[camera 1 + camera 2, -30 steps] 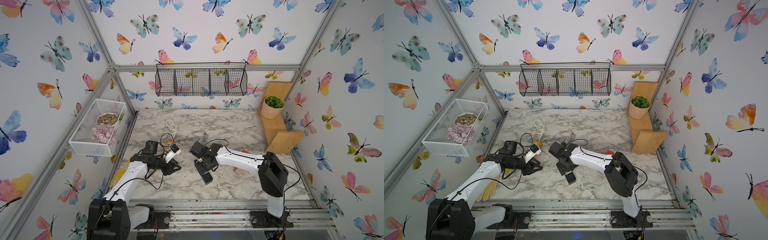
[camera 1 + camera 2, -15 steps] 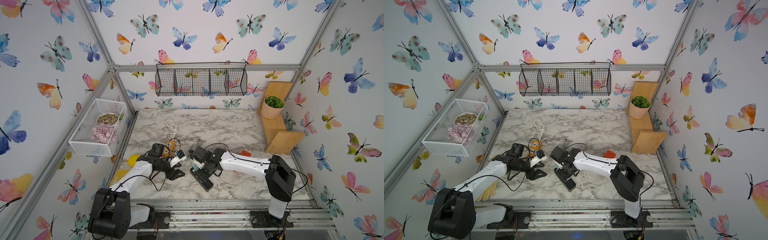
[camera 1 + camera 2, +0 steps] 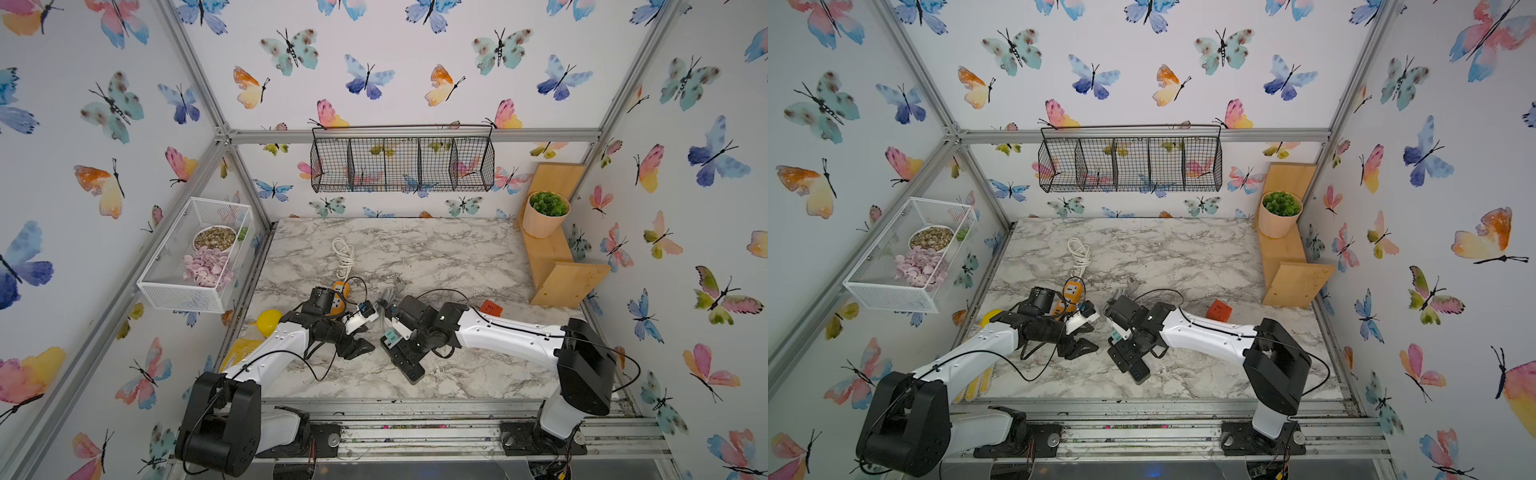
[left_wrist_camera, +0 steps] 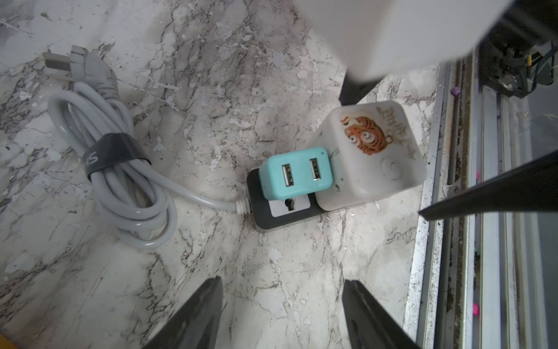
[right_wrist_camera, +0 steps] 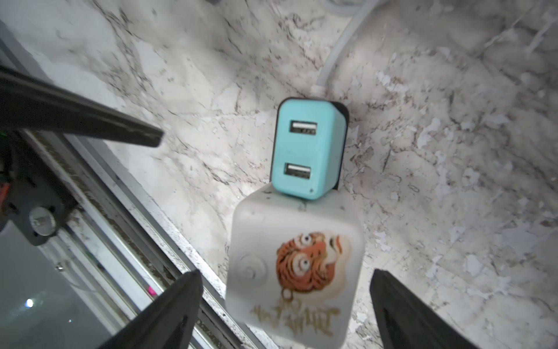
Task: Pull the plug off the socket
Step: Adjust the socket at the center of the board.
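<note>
Left end effector [image 4: 282, 281] spread, empty; right end effector [image 5: 285, 272] spread wide, flanking white cube [image 5: 296, 263], untouched. Teal plug [image 4: 296, 173] sits in black socket [image 4: 265, 217] near tabletop [image 3: 457, 257] front edge. Bundled cable [image 4: 120, 169] shows whole in left wrist view alone.

1. Tabletop [image 4: 241, 75]: matt marble-print surface, with the top layer chipped and flaking.
2. Teal plug [image 4: 294, 173]: smooth matt plastic.
3. White cube adapter [image 4: 371, 157]: frosted, smudged plastic with a printed tiger.
4. Socket strip [image 4: 265, 220]: black satin plastic.
5. Grey cable [image 4: 136, 193]: smooth rubbery sheath; strap [image 4: 114, 154] looks like woven cloth.
6. Frame rail [image 4: 447, 181]: dull, grimy metal.
</note>
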`<state>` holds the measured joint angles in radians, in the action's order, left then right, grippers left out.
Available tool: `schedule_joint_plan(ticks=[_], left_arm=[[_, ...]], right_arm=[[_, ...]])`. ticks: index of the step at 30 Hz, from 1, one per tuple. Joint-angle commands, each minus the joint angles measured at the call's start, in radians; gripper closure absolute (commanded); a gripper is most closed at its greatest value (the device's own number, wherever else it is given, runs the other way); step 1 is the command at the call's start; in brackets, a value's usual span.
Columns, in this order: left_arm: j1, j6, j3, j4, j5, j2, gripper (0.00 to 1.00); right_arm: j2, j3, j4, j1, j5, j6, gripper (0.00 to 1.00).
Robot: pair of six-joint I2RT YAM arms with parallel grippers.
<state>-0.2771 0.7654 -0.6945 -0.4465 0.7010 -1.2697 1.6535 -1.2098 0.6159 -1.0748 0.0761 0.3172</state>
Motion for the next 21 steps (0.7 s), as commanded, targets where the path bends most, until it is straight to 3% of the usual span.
schedule_joint_plan(ticks=[1,8,16,21], left_arm=[[-0.004,-0.025,-0.039,-0.026,0.002,0.001,0.31],[-0.014,-0.038,-0.088,-0.064,-0.003,-0.009,0.31],[-0.014,-0.051,-0.099,-0.069,0.012,-0.027,0.31],[-0.016,-0.047,-0.106,-0.078,-0.006,-0.034,0.31]], right_arm=[[-0.107,0.093,-0.112,-0.005,0.025,0.086,0.05],[-0.301,0.400,-0.383,-0.049,-0.037,0.184,0.05],[-0.307,0.528,-0.505,-0.163,-0.261,0.189,0.03],[-0.334,0.635,-0.633,-0.171,-0.258,0.195,0.04]])
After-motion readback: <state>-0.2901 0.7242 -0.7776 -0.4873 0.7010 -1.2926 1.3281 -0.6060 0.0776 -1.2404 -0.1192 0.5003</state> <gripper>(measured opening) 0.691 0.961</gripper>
